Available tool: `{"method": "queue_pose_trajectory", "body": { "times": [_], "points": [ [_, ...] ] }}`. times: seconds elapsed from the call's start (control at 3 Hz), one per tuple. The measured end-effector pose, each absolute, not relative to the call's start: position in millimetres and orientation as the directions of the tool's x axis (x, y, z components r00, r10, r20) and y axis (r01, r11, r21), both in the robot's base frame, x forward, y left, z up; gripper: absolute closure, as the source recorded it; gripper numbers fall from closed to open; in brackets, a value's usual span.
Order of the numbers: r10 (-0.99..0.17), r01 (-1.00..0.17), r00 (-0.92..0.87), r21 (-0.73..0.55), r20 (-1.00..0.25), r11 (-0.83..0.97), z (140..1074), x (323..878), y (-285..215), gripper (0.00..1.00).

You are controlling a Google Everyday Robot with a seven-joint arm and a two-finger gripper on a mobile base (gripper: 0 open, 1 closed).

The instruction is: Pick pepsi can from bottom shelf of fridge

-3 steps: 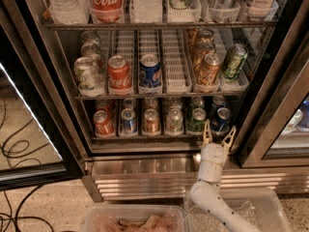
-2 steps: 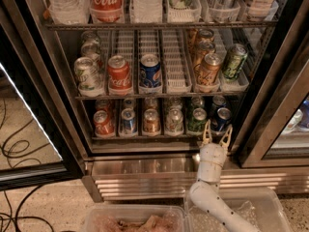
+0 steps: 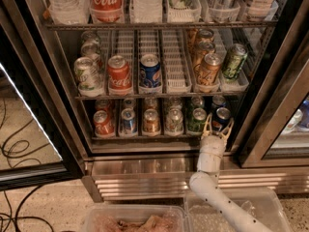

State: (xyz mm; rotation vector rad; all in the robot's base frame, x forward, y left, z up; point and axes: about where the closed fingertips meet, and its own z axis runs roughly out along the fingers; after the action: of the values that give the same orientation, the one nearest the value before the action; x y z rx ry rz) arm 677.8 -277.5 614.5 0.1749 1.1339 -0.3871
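Cables [image 3: 17,151] lay on the floor at 8 o'clock of the open fridge [image 3: 145,178]. At its bottom shelf [image 3: 145,139], your gripper [image 3: 217,128] stood spread apart around the pepsi can [image 3: 222,115]. A green can [image 3: 197,120] crowded it at 9 o'clock.

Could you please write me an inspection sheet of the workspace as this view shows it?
Surface: dark-edged bottom shelf of the black-framed drinks fridge, holding small upright cans.
Job's things: small dark blue pepsi can, upright at the shelf's right end.
Clutter: small green can beside it, small red can at the left end; clear plastic tubs on the floor in front.
Grippers: white two-finger gripper, open at the shelf front, fingers flanking the pepsi can; contact cannot be told.
Cables: black cables looped on the floor at left.
Surroundings: open glass door at left.
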Motion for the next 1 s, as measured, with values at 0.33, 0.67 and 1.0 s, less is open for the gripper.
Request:
{"method": "queue_pose_trajectory", "body": {
  "times": [0.33,0.67,1.0],
  "points": [
    [-0.206,0.395,0.364,-0.049,-0.908,0.917,615.0,685.7,-280.2,0.45],
    [-0.192,0.405,0.360,-0.032,-0.913,0.914,615.3,690.8,-283.3,0.45],
    [-0.192,0.405,0.360,-0.032,-0.913,0.914,615.3,690.8,-283.4,0.64]
  ]
}}
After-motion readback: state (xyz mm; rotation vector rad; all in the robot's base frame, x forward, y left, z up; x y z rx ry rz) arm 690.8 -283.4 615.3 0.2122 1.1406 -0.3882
